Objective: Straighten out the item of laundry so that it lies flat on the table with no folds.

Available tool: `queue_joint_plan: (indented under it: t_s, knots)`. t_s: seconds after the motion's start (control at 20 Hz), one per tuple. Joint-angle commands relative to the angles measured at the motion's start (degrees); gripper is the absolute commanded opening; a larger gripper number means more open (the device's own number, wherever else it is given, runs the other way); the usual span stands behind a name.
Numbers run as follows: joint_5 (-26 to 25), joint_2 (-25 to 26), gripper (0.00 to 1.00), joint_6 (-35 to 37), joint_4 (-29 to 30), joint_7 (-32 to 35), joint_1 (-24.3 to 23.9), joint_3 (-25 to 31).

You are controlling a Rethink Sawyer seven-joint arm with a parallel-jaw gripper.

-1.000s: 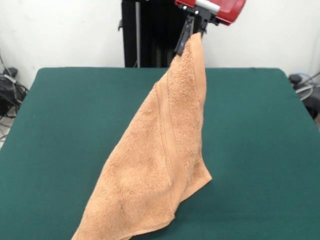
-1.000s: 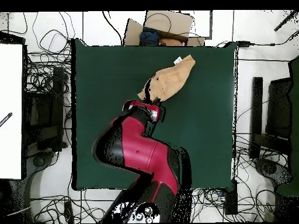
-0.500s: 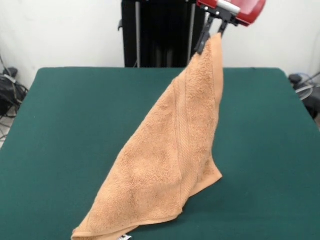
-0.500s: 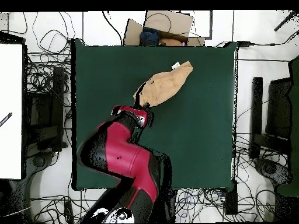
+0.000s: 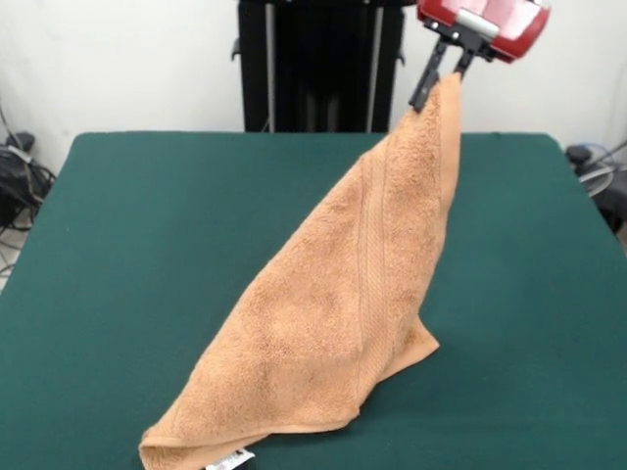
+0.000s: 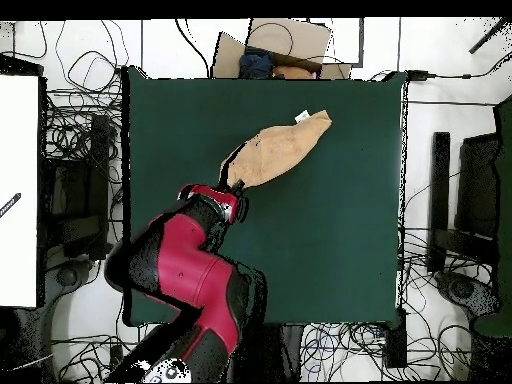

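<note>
The item of laundry [image 5: 333, 313] is a peach-orange terry towel, hanging by one corner from my gripper [image 5: 441, 80] near the top right of the front view. It stretches in a long slanted drape down to the table [image 5: 127, 245], where its lower end rests near the front edge with a small white tag [image 5: 230, 459] showing. My gripper is shut on the towel's top corner. In the overhead view the towel [image 6: 278, 150] reaches from my gripper [image 6: 232, 187] toward the table's [image 6: 340, 240] far side, tag [image 6: 301, 117] at its far end.
A cardboard box [image 6: 272, 48] with items sits just beyond the table's far edge in the overhead view. Cables and equipment surround the table on the floor. A white panel [image 6: 20, 190] stands to the left.
My gripper has carried the towel's corner rightward in the front view, stretching the towel longer. Its lower end has slid along with it, and the white tag has come into sight.
</note>
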Motion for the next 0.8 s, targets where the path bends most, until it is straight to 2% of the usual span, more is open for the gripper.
queue_joint_plan:
  t_s: [0.05, 0.8]
  knots:
    - [6.24, 4.38, 0.0, -1.75, 4.93, 18.9, 3.26, -1.39]
    - [20.35, 13.57, 0.0, 4.01, 2.89, 21.76, 15.0, -8.34]
